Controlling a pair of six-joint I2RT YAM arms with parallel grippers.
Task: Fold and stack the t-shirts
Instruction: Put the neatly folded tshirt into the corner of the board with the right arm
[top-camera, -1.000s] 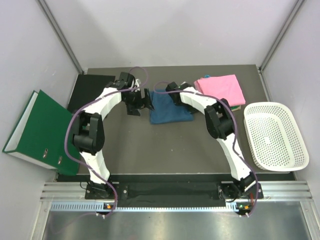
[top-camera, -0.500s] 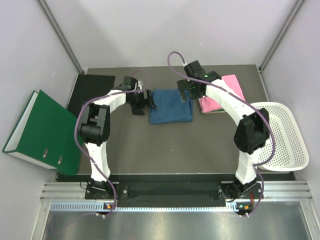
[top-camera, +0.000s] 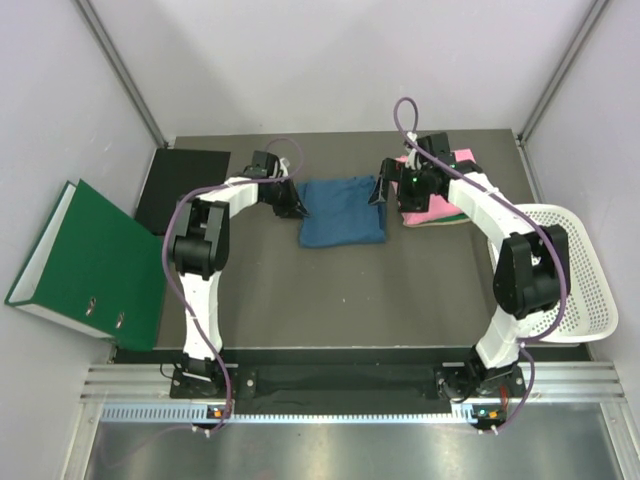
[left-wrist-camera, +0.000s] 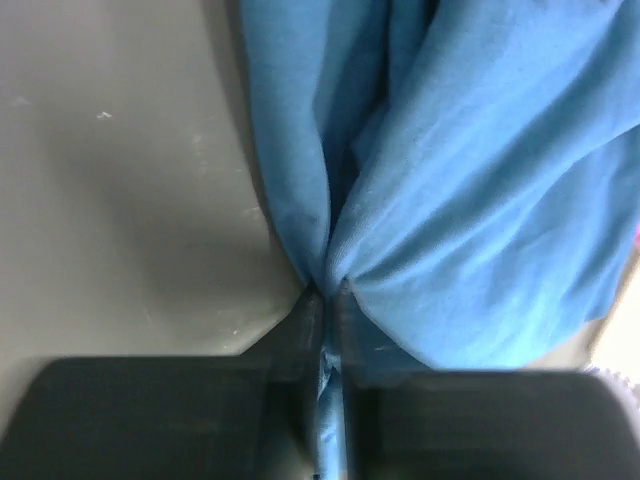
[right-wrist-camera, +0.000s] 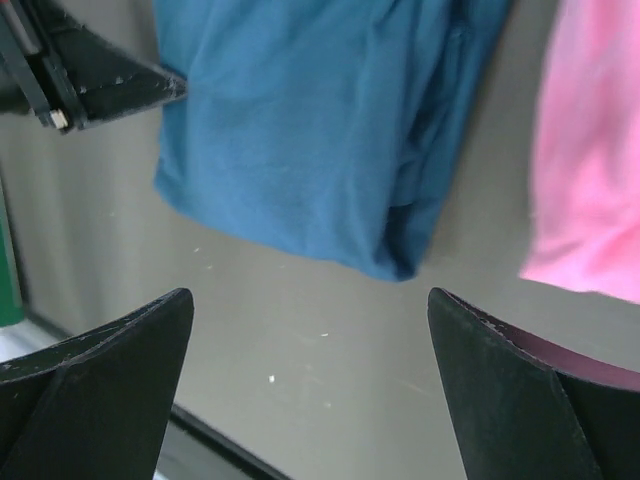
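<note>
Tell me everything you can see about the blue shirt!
The blue t-shirt is soft teal-blue cloth, folded into a rough rectangle, with wrinkles and layered edges. It lies on the dark table, toward the far side, between the two arms. The left end effector is shut, pinching a fold at its left edge. The right end effector hovers open by its right edge, not holding it. The pink t-shirt lies to its right, with a gap between them.

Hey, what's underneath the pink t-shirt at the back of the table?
In the top view, a thin dark green edge pokes out beneath the near side of the pink t-shirt. The shirt covers the rest, so I cannot tell what it belongs to.
</note>
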